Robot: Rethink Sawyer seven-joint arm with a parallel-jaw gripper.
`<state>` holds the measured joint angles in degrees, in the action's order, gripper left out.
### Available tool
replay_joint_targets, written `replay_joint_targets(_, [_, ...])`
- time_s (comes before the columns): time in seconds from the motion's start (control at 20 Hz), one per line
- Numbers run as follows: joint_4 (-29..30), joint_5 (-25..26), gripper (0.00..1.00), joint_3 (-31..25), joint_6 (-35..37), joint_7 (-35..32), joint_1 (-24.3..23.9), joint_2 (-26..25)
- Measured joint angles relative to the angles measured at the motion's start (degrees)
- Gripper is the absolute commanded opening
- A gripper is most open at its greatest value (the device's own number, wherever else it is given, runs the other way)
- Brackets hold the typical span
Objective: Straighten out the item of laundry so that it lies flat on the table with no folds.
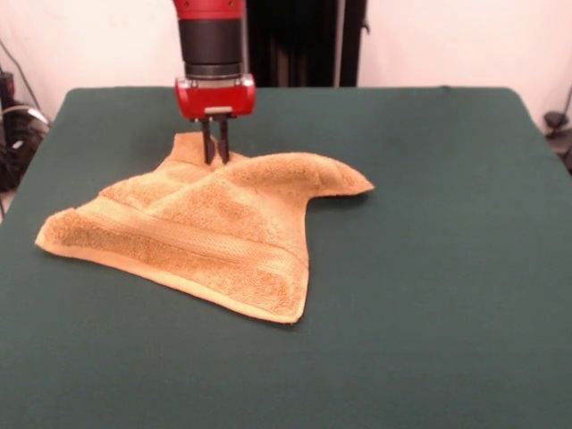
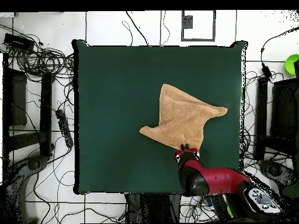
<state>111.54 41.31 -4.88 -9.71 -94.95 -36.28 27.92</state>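
No text, label, brand, number or sign can be read anywhere in either view.

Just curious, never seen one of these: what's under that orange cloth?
Only the dark green felt table shows around the rumpled orange-tan terry towel. Anything beneath its folds is covered. The red-and-black tool pinches its far edge.

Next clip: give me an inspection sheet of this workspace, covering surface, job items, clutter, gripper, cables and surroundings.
Surface: green table, bare apart from the towel.
Job's things: orange-tan towel rumpled, folded over itself, not flat.
Clutter: nothing seen on the table.
Gripper: gripper down at the towel's far edge, fingers nearly together, pinching a raised fold of the towel.
Cables: many loose cables on the floor around the table.
Surroundings: tiled floor, dark stands beside the table, green object at one edge.
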Motion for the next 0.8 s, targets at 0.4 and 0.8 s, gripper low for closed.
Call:
replay_joint_targets(0.4, [7.2,-0.5,0.00,0.0,7.6,0.0,-4.8,4.7])
replay_joint_targets(0.8, [10.8,-0.5,0.00,0.0,11.7,0.0,-7.4,7.9])
